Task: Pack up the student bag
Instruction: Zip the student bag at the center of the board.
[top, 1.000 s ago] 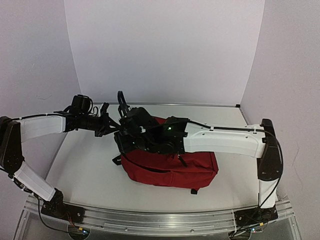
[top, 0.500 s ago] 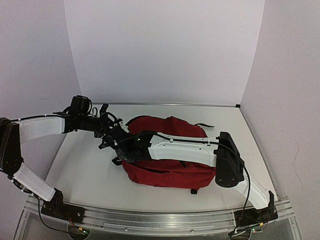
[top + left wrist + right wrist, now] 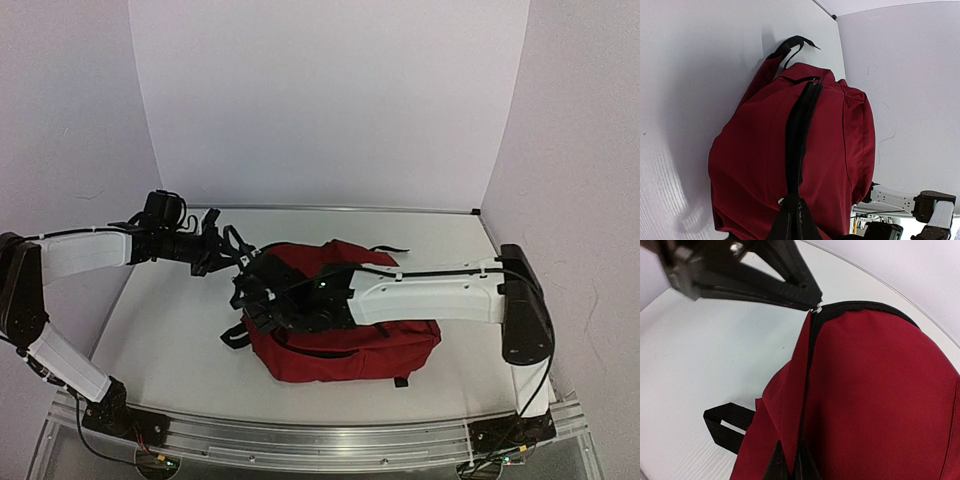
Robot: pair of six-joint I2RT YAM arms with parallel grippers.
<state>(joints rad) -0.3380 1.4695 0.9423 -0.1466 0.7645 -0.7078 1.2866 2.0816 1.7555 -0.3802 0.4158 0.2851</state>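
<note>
The student bag is a dark-red backpack lying on the white table. My left gripper is at the bag's upper left end, shut on the black zipper strip; in the left wrist view that strip runs away from the gripper over the red bag. My right gripper is just below it, shut on a fold of red fabric beside the zipper line. The right wrist view shows this gripper on the bag, with the left gripper at the far end of the seam.
A black strap loop lies on the table beside the bag, and another strap sticks out at its far end. Walls close the table at the back and both sides. The right arm lies across the bag.
My right gripper has gone from open to shut on the bag's fabric, and the right arm has swung about over the bag. The bag shifted a little. The left gripper kept its hold.
</note>
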